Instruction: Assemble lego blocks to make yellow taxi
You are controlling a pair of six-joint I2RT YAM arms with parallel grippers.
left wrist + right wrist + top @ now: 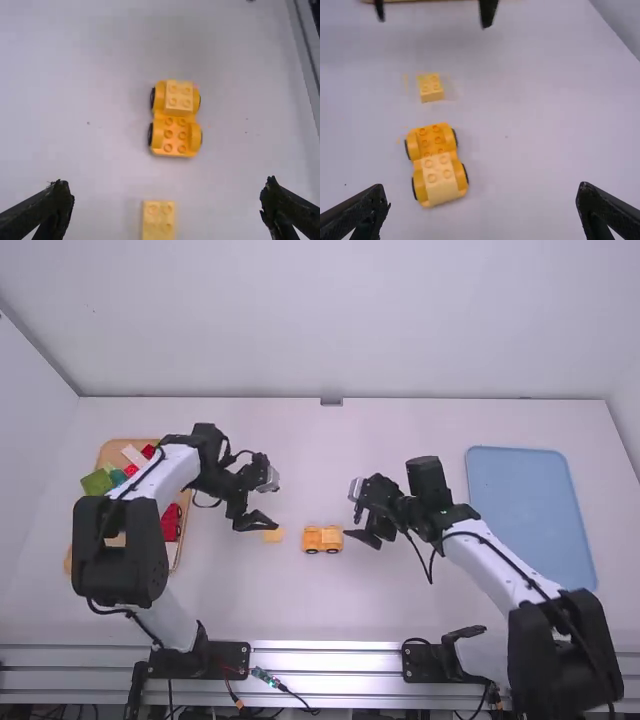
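High view: yellow car (323, 539) near right tool (361, 539)

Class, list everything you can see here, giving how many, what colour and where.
car: one, yellow, mid-table
top block: one, pale yellow, on the car's end farther from the loose block
loose block: one, yellow, between wooden tray and car
wooden tray: one, tan, by the left arm
tray blocks: several, green, teal, red, pink, in wooden tray
red car: one, red, in wooden tray
blue tray: one, blue, far right
table: one, white, beneath
rail: one, silver, near edge
cables: several, mostly black, along arms
arms: two, white and black, each side
grippers: two, black, open, above table
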